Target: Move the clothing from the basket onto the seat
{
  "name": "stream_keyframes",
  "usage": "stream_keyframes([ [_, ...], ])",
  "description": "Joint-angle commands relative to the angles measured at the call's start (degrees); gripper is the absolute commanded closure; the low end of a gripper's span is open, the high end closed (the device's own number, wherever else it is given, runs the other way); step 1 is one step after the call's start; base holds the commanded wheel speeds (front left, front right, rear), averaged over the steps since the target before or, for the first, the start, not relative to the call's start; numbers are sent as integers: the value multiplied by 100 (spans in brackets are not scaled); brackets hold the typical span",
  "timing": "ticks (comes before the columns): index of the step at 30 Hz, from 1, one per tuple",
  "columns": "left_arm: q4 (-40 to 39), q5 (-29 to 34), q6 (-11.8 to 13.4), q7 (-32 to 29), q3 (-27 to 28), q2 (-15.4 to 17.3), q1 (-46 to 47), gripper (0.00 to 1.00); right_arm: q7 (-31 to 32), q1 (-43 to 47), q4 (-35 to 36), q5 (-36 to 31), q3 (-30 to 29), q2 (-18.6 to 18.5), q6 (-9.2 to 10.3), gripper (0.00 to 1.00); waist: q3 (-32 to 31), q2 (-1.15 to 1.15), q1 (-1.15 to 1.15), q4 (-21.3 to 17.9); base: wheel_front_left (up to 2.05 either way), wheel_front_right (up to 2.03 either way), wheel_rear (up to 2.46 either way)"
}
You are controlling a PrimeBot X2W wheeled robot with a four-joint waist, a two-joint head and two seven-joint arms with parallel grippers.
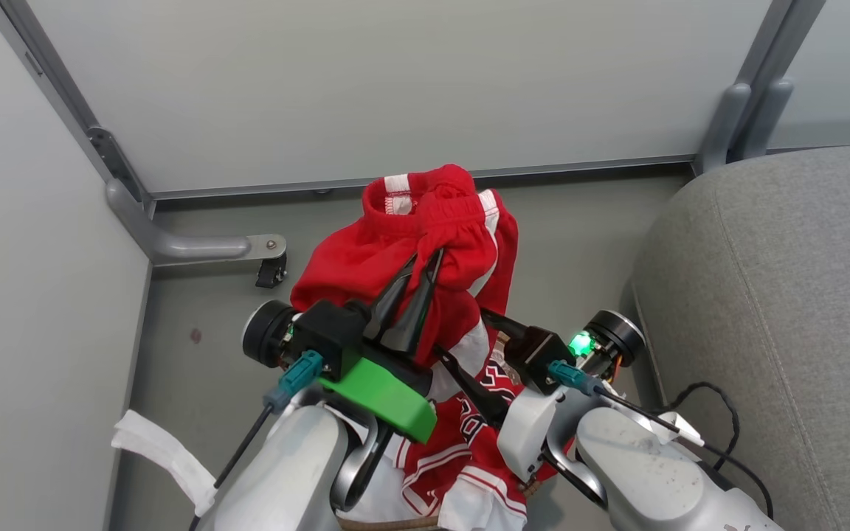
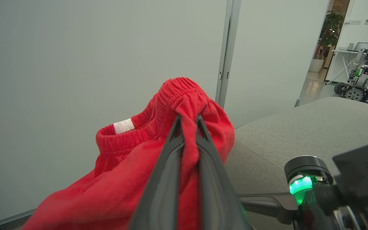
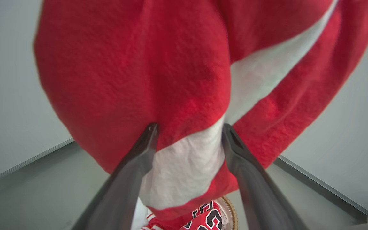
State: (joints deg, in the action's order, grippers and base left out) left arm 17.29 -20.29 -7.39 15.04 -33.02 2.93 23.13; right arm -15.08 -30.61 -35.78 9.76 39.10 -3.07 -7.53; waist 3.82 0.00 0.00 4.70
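1. Head view hides most of the laundry basket with the brown woven rim [image 1: 395, 525]: our two pale forearms cover it, and we make out only a strip of that rim below our wrists.
2. Inside the basket, beneath the fingers of our right gripper [image 1: 462, 333], lies a crumpled bright red jersey [image 1: 488, 391] with white striped trim and dark numerals outlined in white. The numerals are folded and partly covered, so we cannot read them whole.
3. White cloth [image 1: 381, 509] beside the jersey may be liner or trim; we cannot tell which.
4. Our left gripper [image 1: 425, 258] is clamped almost fully closed on bright red fleecy shorts [image 1: 351, 258] with a white side stripe. It pinches a bunch of fabric just under the ribbed elastic waistband.
5. The shorts hang from those fingertips, lifted above the basket. Their lower hem hangs at the right gripper's fingers, in sight in the right wrist view.
6. Our right gripper has its fingers spread wide and grips nothing. In the right wrist view the shorts' white stripe hangs in the gap at the fingertips; whether the cloth touches them we cannot tell.
7. A large grey woven-fabric sofa cushion [image 1: 779, 295] with a rounded corner lies off the right gripper's outer side, cut off by the frame edge.
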Motion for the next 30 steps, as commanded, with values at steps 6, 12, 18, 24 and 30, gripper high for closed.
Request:
stream_keyframes([
  [6,-83,-148,-12,21,-272,6,168,100,-14,-161,-334,209,96,7,8,0,59,0,0,229,0,0,0],
  [12,-124,-298,-11,21,-471,4,258,100,-14,-192,-450,445,264,4,8,99,102,0,0,398,0,0,0],
  [18,-93,-349,68,21,-462,5,293,100,-14,-141,-341,567,147,2,8,100,155,0,0,451,0,0,0],
  [24,-76,-356,96,21,-331,5,314,100,-14,0,-255,492,18,2,8,100,205,0,0,409,0,0,0],
  [30,-53,-302,132,21,-224,5,304,100,-14,107,-248,477,-92,1,8,100,209,0,0,316,0,0,0],
])
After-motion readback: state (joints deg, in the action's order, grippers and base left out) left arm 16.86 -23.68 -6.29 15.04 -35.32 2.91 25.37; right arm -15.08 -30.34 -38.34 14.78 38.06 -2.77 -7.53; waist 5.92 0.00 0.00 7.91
